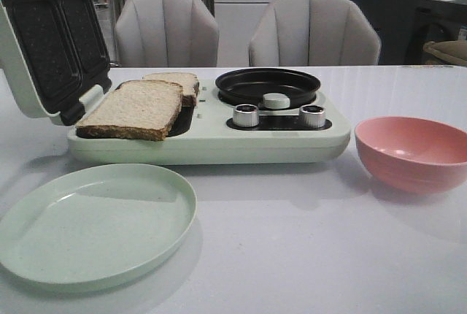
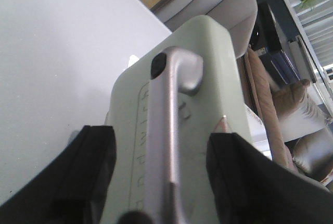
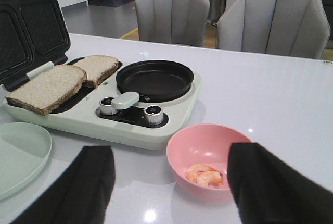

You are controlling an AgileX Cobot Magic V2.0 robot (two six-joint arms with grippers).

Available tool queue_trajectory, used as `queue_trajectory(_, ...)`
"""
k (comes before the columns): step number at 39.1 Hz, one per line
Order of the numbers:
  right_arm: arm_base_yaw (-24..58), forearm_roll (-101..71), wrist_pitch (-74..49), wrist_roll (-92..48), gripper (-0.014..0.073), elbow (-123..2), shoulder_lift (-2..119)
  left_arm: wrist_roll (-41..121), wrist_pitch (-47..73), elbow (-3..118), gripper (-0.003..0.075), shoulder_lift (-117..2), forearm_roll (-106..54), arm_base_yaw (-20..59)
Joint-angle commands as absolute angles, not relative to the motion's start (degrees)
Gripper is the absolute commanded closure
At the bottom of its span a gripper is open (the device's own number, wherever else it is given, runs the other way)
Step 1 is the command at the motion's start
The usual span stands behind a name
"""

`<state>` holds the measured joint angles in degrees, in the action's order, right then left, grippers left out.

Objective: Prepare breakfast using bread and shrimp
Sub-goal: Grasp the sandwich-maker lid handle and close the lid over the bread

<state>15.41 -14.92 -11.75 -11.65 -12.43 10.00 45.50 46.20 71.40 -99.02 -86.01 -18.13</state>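
Note:
Two slices of bread lie on the open sandwich maker's lower plate, one in front (image 1: 135,108) and one behind it (image 1: 175,82); both also show in the right wrist view (image 3: 47,86). The shrimp (image 3: 205,175) lies in the pink bowl (image 3: 179,153), hidden from the front view by the bowl's wall (image 1: 408,171). My right gripper (image 3: 170,153) is open and empty above the table, just short of the bowl. My left gripper (image 2: 162,134) is open, its fingers on either side of the lid's metal handle (image 2: 169,109) with gaps on both sides. Neither gripper shows in the front view.
The pale green sandwich maker (image 1: 219,142) has its lid (image 1: 44,44) raised at the left, a black pan (image 1: 268,84) with a pale green handle (image 1: 277,100), and two silver knobs (image 1: 246,115). A pale green plate (image 1: 95,223) lies front left. Two grey chairs stand behind the table.

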Motion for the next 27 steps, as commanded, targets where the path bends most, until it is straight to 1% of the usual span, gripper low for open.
queue_trajectory(1, 15.6, -15.4, -6.9, -11.7, 0.0032, -14.1, 10.5, 47.4, 49.6, 73.3, 0.0283, -98.3, -91.2, -18.2)
queue_trajectory(4, 15.6, -15.4, -6.9, -11.7, 0.0032, -14.1, 10.5, 50.7, 52.5, 73.3, 0.0285, -99.0, -94.3, -18.2)
queue_trajectory(6, 15.6, -15.4, -6.9, -11.7, 0.0032, -14.1, 10.5, 52.5, 54.7, 73.3, 0.0303, -99.3, -96.1, -18.2)
queue_trajectory(9, 15.6, -15.4, -6.9, -11.7, 0.0032, -14.1, 10.5, 53.0, 55.3, 73.3, 0.0372, -99.4, -96.7, -18.2)
queue_trajectory(11, 15.6, -15.4, -6.9, -11.7, 0.0032, -14.1, 10.5, 53.0, 55.6, 73.3, 0.0437, -99.4, -96.7, -18.2)
queue_trajectory(14, 15.6, -15.4, -6.9, -11.7, 0.0032, -14.1, 10.5, 53.0, 56.9, 73.3, 0.0514, -99.4, -96.8, -18.2)
queue_trajectory(17, 15.6, -15.4, -6.9, -11.7, 0.0032, -14.1, 10.5, 53.0, 57.5, 73.3, 0.0563, -99.4, -96.7, -17.5)
queue_trajectory(19, 15.6, -15.4, -6.9, -11.7, 0.0032, -14.1, 10.5, 53.0, 57.6, 73.3, 0.0575, -99.4, -96.4, -17.0)
queue_trajectory(27, 15.6, -15.4, -6.9, -11.7, 0.0032, -14.1, 10.5, 53.3, 57.2, 73.3, 0.0576, -99.4, -96.0, -11.6)
